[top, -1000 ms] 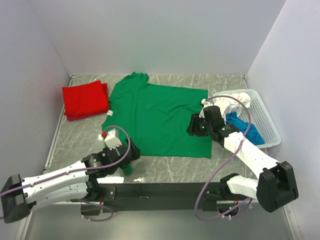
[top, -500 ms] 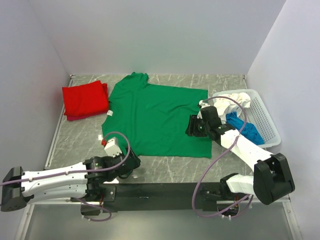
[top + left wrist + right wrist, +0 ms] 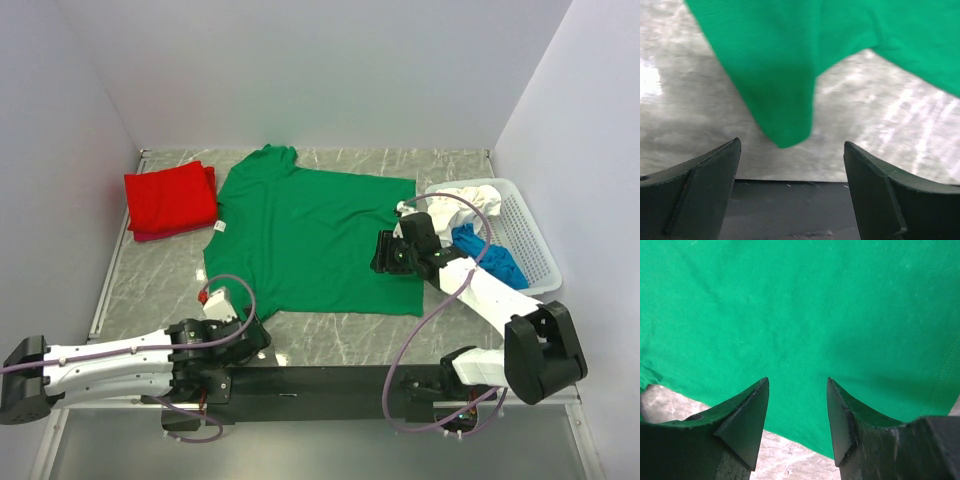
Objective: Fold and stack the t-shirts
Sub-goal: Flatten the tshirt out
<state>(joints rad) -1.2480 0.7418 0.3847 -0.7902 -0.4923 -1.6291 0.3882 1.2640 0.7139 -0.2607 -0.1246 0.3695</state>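
The bright green t-shirt (image 3: pixel 310 235) lies spread flat mid-table, with its white neck label (image 3: pixel 222 226) at the left. A folded red t-shirt (image 3: pixel 170 200) lies at the far left. White (image 3: pixel 462 205) and blue (image 3: pixel 490 255) t-shirts sit in the basket. My left gripper (image 3: pixel 255 335) is open and empty at the table's near edge. In the left wrist view (image 3: pixel 791 142) a green sleeve tip (image 3: pixel 785 115) lies just ahead of it. My right gripper (image 3: pixel 380 252) is open over the green shirt's right hem. The right wrist view (image 3: pixel 797 380) shows its fingers straddling green cloth (image 3: pixel 800 305).
A white lattice basket (image 3: pixel 535 240) stands at the right, against the wall. The black base rail (image 3: pixel 320 380) runs along the near edge. Walls close in the left, back and right. Grey marble tabletop (image 3: pixel 150 280) shows around the shirts.
My left arm has drawn back and down toward the near edge, to the green sleeve's tip. My right gripper has dipped slightly over the shirt's right side.
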